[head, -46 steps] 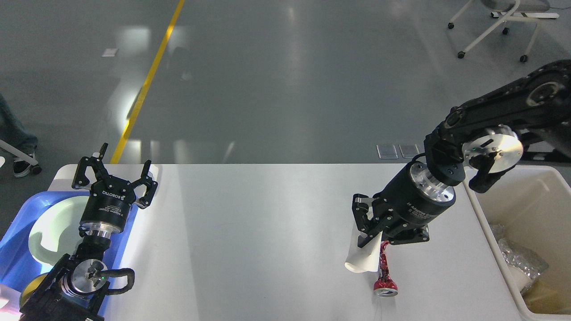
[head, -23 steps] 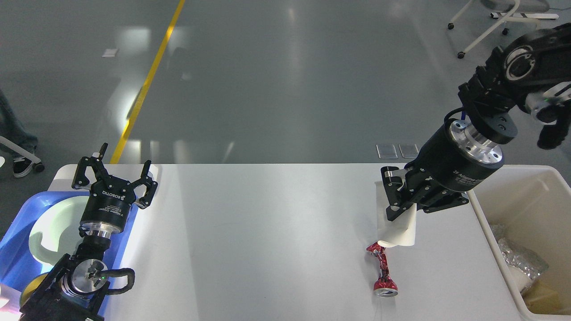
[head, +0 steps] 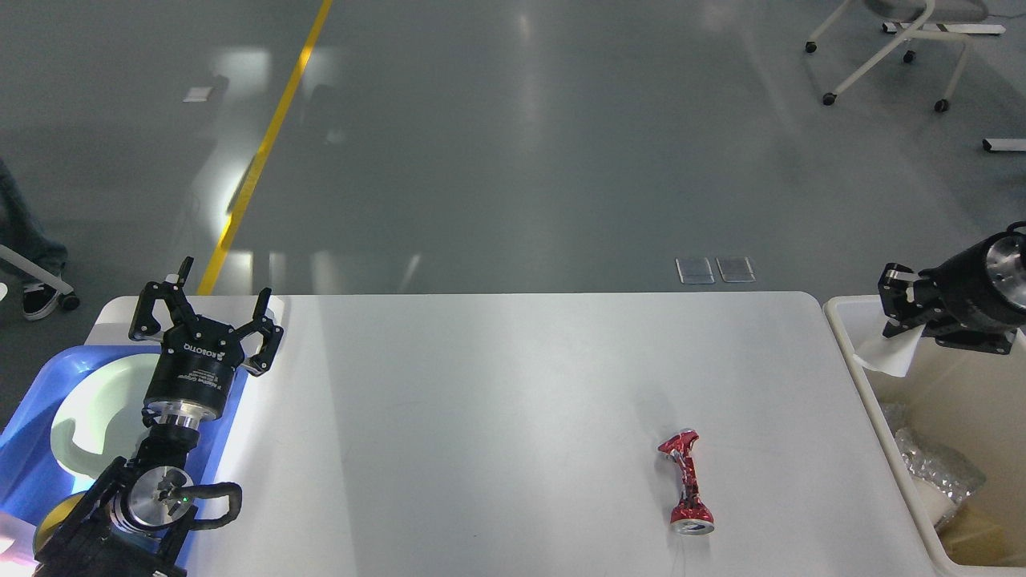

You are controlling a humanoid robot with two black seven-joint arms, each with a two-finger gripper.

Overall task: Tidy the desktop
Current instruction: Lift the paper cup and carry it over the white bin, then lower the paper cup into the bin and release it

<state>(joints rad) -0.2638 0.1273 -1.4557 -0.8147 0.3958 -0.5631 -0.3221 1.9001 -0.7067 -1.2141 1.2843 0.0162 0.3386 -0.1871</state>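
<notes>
1. One view only, from the head. The desktop [head: 497, 401] fills the middle, white and matte, with a blue tray [head: 36, 417] at its 9 o'clock edge and a beige bin [head: 946, 409] at its 3 o'clock edge.
2. Left gripper [head: 204, 300] hovers at about 10 o'clock, over the tray's rim, fingers spread wide with nothing between them.
3. Right gripper [head: 902, 308] sits at 3 o'clock above the bin's far rim, closed on a white napkin [head: 882, 361] that hangs over the bin.
4. A red crushed can [head: 685, 485] lies flat at about 5 o'clock on the desktop, well apart from both grippers; it looks like the only loose item on the top.
5. Handling, as I judge it: the napkin is soft and light and should drop freely into the bin once released.
6. The can looks light, thin-walled and stiff only where creased; its twisted narrow waist seems the best place to pinch, since the round end at its near tip may slip or roll.
7. A pale green plate [head: 96, 409] rests in the tray; crumpled wrap [head: 938, 469] lies in the bin.
</notes>
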